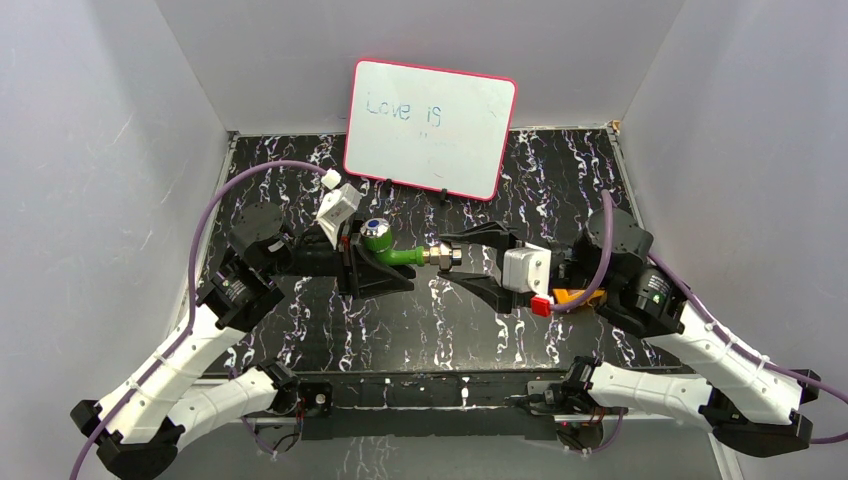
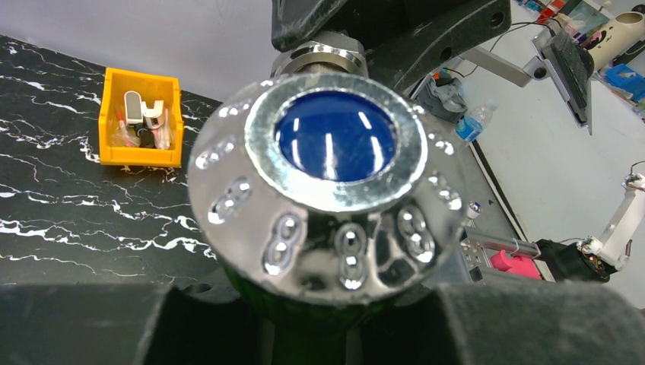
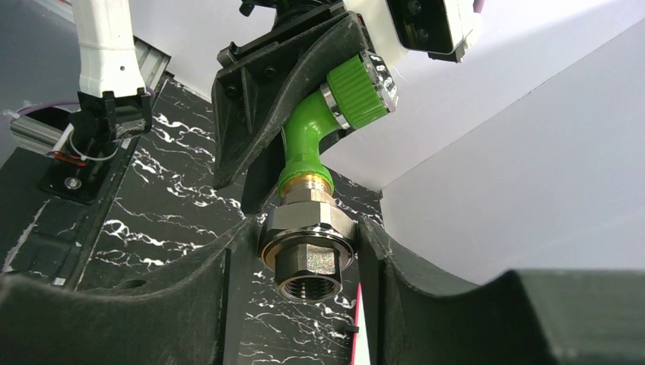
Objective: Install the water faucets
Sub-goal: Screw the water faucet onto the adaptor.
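Observation:
The green faucet [image 1: 398,255] is held level above the table in my left gripper. My left gripper [image 1: 380,252] is shut on its green body, just below the blue-and-silver knob [image 1: 375,228]. The knob [image 2: 335,137] fills the left wrist view, and my left gripper [image 2: 327,327] clamps the dark green body under it. My right gripper [image 1: 455,258] is closing on the silver metal end fitting [image 1: 443,256]. In the right wrist view my right gripper [image 3: 308,258] has its jaws open on both sides of the fitting [image 3: 308,247]. The green faucet [image 3: 304,144] rises from the fitting.
A pink-edged whiteboard [image 1: 430,125] leans at the back of the black marbled table [image 1: 330,330]. An orange tray [image 2: 142,118] with small white and red items sits on the table; in the top view the orange tray [image 1: 572,296] is mostly hidden under my right wrist. Grey walls enclose three sides.

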{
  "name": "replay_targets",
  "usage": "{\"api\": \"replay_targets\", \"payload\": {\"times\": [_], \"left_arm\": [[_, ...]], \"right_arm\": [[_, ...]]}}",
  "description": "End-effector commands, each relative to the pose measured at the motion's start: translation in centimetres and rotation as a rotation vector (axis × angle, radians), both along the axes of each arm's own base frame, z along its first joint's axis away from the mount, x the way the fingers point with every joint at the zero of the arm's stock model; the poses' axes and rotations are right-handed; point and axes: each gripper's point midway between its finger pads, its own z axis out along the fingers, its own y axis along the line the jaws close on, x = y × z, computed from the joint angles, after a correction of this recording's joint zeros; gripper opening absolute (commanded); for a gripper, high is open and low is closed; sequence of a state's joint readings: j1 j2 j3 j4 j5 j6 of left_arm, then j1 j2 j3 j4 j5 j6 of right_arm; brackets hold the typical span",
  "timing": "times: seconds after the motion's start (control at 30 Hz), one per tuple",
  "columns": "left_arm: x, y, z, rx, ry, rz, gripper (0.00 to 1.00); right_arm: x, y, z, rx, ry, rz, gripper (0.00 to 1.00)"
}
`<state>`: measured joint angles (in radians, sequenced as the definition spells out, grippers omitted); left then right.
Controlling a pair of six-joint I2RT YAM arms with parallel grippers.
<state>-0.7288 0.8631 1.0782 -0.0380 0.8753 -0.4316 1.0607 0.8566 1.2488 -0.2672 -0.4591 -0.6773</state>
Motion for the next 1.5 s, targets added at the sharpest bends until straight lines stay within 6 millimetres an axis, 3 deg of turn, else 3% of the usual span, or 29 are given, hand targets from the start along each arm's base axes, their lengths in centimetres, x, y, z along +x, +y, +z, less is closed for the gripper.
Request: {"api": "replay_targets", "payload": {"times": [0.0, 0.17, 0.5, 0.77, 1.1, 1.47], "left_arm": [[-1.1, 0.6, 3.8, -0.093, -0.099, -0.022, 0.0], [-1.1, 0.5, 3.8, -0.092, -0.103, -0.028, 0.0], [-0.9, 0.4, 3.3, -0.085, -0.124, -0.026, 0.0], [-0.3, 0.7, 2.6, -0.089, -0.211, 0.014, 0.0], [0.7, 0.9, 1.6, -0.073, -0.412, 0.047, 0.0], [1.7, 1.0, 1.4, -0.074, -0.617, 0.073, 0.0]], "right_arm": [[0.0, -0.1, 1.1, 0.037, -0.007, -0.005, 0.56], [-0.1, 0.0, 1.0, 0.035, -0.002, 0.001, 0.55], [-0.4, 0.7, 0.7, 0.07, 0.138, 0.024, 0.21], [-0.8, 1.2, 0.5, 0.107, 0.385, 0.04, 0.06], [-1.1, 1.7, -0.7, 0.112, 0.657, 0.042, 0.02], [-1.8, 2.5, 0.0, 0.115, 1.015, 0.06, 0.0]]}}
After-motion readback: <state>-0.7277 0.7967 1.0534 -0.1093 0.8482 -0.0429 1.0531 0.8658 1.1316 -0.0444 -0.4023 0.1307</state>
